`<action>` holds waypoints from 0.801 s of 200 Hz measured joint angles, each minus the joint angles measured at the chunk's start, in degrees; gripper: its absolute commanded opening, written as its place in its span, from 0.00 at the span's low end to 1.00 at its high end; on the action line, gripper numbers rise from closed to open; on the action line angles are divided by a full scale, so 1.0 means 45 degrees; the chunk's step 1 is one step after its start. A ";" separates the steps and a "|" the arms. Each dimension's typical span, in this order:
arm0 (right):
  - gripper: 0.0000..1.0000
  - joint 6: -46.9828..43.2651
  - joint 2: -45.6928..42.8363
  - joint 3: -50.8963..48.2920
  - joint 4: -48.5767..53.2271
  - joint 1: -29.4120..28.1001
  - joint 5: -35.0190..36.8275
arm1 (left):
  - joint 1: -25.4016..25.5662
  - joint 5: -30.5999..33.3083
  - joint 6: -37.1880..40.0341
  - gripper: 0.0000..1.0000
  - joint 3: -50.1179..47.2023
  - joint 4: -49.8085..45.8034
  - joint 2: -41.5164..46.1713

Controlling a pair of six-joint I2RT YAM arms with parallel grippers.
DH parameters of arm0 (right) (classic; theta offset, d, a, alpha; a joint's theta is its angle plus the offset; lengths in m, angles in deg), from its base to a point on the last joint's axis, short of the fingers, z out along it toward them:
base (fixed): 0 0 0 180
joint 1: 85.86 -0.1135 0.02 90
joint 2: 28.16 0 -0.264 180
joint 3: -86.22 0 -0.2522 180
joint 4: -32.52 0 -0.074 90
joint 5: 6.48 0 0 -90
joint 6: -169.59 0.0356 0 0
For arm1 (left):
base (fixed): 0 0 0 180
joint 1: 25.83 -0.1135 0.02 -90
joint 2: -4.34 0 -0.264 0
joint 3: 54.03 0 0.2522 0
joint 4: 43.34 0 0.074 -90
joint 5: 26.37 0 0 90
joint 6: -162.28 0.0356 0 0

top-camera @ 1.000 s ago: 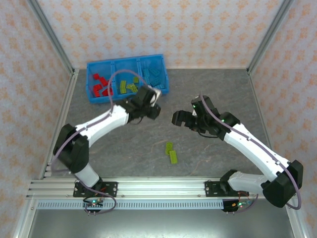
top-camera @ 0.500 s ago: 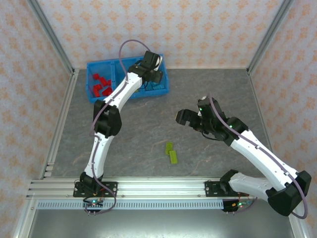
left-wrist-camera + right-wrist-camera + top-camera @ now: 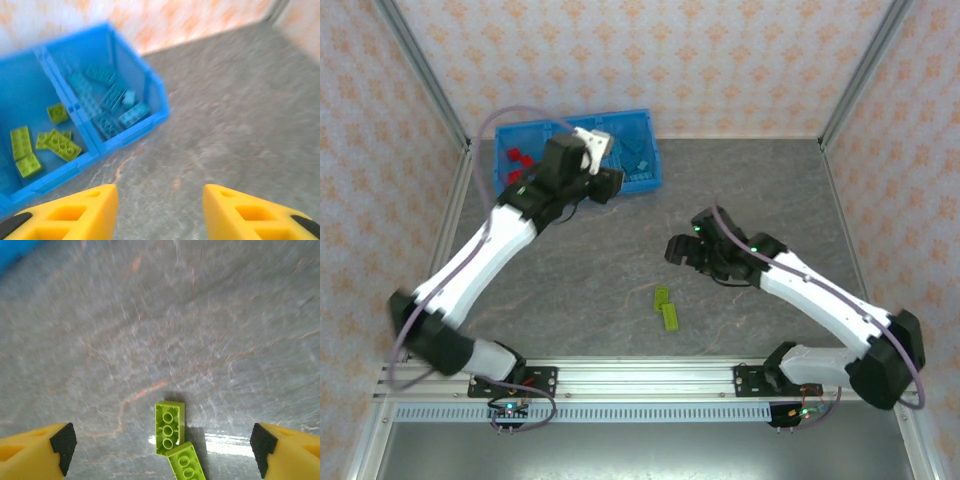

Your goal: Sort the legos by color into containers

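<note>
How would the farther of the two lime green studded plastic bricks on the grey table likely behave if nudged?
Probably stiff: the farther lime green brick looks like a hard-edged moulded block. It lies flat, studs down, so it should slide rather than roll or tip. It seems to touch the nearer lime green brick, so a nudge may shift both.

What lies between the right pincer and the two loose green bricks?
Only bare table, from right pincer to green bricks, clearest in the top view.
</note>
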 measured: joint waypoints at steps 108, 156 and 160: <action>0.65 0.0986 0.6217 0.1773 0.0214 -0.2909 0.1778 | 0.0971 -0.1413 0.5450 0.86 -0.5882 -0.2900 0.8262; 0.49 0.1535 0.6547 0.1676 0.0248 -0.3070 0.2011 | 0.0971 -0.3240 0.7650 0.98 -0.7091 -0.4090 0.9491; 0.46 0.1486 0.6562 0.1671 0.0248 -0.3070 0.2016 | 0.0971 -0.3351 0.7805 0.98 -0.7150 -0.4153 0.9520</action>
